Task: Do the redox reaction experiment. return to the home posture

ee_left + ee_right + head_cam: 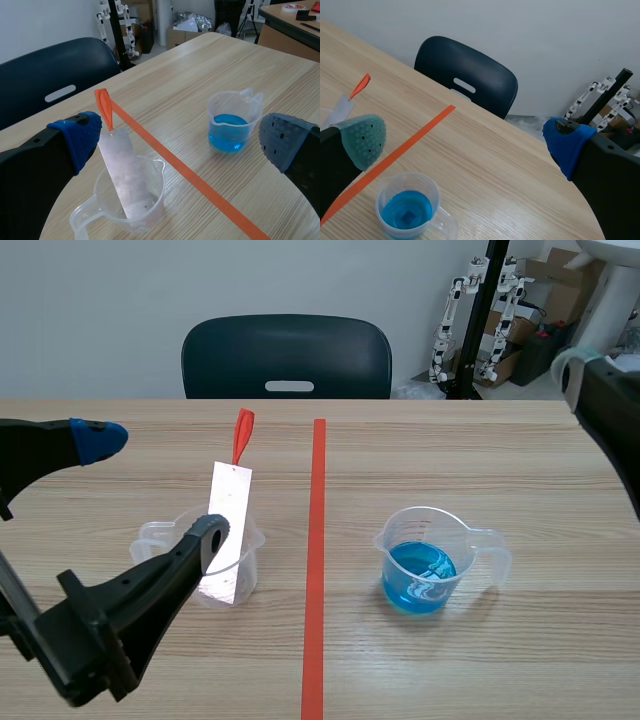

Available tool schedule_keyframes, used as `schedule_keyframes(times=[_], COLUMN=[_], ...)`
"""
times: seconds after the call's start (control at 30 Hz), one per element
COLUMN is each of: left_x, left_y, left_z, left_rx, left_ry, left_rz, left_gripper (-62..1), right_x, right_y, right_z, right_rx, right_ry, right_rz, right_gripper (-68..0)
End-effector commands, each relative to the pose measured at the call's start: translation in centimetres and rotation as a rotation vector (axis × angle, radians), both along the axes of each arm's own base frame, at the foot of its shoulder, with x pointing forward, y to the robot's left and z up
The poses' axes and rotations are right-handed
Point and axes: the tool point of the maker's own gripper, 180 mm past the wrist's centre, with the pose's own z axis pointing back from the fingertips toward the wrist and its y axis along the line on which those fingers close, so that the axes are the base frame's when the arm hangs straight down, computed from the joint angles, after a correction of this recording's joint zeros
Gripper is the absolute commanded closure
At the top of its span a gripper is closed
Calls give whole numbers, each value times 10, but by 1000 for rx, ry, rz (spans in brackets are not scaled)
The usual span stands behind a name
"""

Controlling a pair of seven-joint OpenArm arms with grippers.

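Left gripper (182,142) and right gripper (466,140) gape empty, seemingly free to retreat; the orange-tagged silvery metal strip (228,530) leans parked in a clear plastic beaker (158,540), nine o'clock from the blue-liquid beaker (425,560).

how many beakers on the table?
2. Clear beaker left of the tape line, a metal strip leaning inside; second beaker right of it, holding blue liquid. None seem hidden.
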Motion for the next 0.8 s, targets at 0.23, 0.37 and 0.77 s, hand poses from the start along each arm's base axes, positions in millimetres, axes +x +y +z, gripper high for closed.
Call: schedule_keyframes(times=[0.23, 0.37, 0.77], left_x=[3, 3, 6], left_y=[0, 0, 6], left_z=[8, 7, 3], left_rx=[-4, 0, 31], left_ry=[-19, -14, 0], left_rz=[19, 20, 36], left_gripper=[-623, -623, -623], right_x=[-21, -33, -49], right_y=[12, 18, 27], right_z=[-18, -33, -42], right_rx=[-53, -84, -101], right_ry=[66, 130, 165], right_rz=[58, 107, 175], right_gripper=[-679, -679, -679])
